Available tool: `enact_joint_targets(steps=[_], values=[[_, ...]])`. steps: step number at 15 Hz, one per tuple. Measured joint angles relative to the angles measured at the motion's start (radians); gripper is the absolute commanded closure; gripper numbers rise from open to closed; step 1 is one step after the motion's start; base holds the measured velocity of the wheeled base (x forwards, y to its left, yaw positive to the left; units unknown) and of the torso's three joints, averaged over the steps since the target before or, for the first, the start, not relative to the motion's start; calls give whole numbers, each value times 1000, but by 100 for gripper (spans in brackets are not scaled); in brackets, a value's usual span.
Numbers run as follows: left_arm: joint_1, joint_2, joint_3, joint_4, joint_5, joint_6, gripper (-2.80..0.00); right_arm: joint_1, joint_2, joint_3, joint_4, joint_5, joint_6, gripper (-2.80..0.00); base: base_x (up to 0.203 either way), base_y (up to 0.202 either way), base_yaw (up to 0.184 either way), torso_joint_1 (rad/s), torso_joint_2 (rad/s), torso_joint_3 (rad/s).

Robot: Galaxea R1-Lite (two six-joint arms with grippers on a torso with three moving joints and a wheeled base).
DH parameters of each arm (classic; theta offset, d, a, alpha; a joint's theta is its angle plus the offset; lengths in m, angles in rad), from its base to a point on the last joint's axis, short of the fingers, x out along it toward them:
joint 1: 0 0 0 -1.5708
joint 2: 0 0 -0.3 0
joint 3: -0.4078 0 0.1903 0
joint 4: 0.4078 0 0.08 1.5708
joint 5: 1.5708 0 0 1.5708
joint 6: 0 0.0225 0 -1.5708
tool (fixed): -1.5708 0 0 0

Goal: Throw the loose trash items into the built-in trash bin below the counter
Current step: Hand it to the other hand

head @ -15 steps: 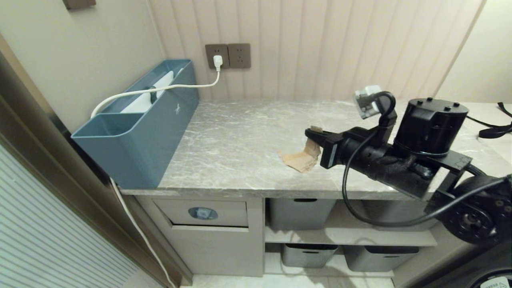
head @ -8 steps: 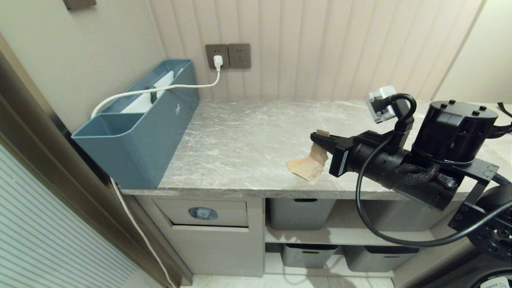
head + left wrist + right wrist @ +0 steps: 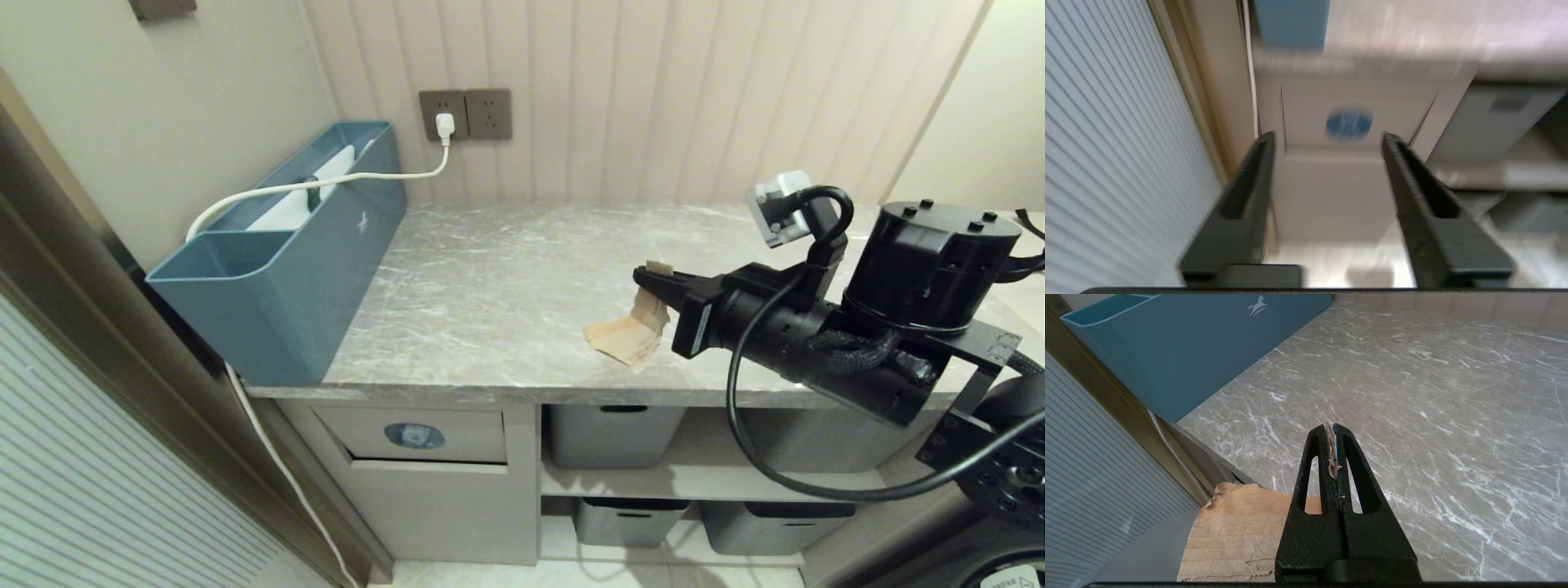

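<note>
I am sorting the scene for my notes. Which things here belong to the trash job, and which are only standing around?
Belong to the job:
- cardboard scrap, pinched in the right gripper
- trash bin flap with blue sticker
- counter
- left gripper, open, facing the flap

Just there:
- blue box
- white cable and wall sockets
- grey tubs

Left claw (image 3: pixel 1327 139) spread, facing bin flap (image 3: pixel 1355 118), blue sticker (image 3: pixel 1349 123).
</note>
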Motion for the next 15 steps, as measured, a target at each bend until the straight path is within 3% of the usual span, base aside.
enact_joint_targets(steps=[3, 5, 6, 7, 9, 11, 15], values=[[-7, 120, -215, -3, -127, -107, -280, 2, 22, -44, -1, 6, 0, 0, 0, 0, 0, 0, 0, 0], [-14, 248, -321, -6, -294, -192, -280, 2, 41, -96, -1, 8, 1, 0, 0, 0, 0, 0, 0, 0], [-18, 326, -361, -11, -408, -232, -280, 2, 52, -123, -1, 7, 1, 0, 0, 0, 0, 0, 0, 0], [-22, 398, -384, -19, -514, -257, -280, 2, 63, -150, 0, 7, 0, 0, 0, 0, 0, 0, 0, 0], [-45, 544, -413, -44, -663, -280, -280, 2, 85, -201, 0, 5, 0, 0, 0, 0, 0, 0, 0, 0], [-105, 692, -447, -73, -718, -324, -280, 3, 109, -248, 1, 7, 0, 0, 0, 0, 0, 0, 0, 0], [-259, 1003, -545, -158, -727, -421, -280, 43, 161, -352, 39, 3, 0, 0, 0, 0, 0, 0, 0, 0]])
